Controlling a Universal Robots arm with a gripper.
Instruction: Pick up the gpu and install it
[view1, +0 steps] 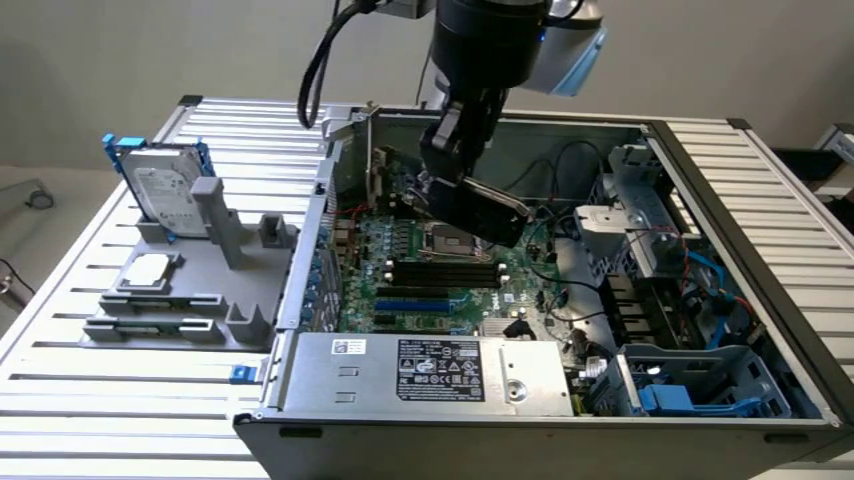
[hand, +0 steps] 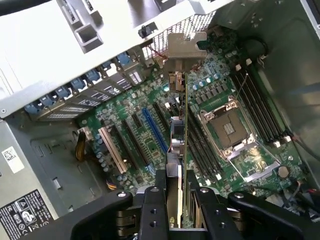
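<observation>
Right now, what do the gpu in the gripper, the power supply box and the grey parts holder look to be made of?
gpu: green circuit board seen edge-on, with a bare silvery metal end bracket and a black shroud with a slight sheen, probably plastic. Power supply box: dull grey sheet metal, folded edges. Parts holder: matte grey, likely moulded or printed plastic.

so the gpu (view1: 487, 210) sits in the gripper (hand: 179, 200) over the motherboard (view1: 360, 300) inside the case (view1: 534, 450) — exterior view, power supply (view1: 427, 370) at the motherboard's 6 o'clock, hard drive (view1: 167, 190) off at 9.
</observation>
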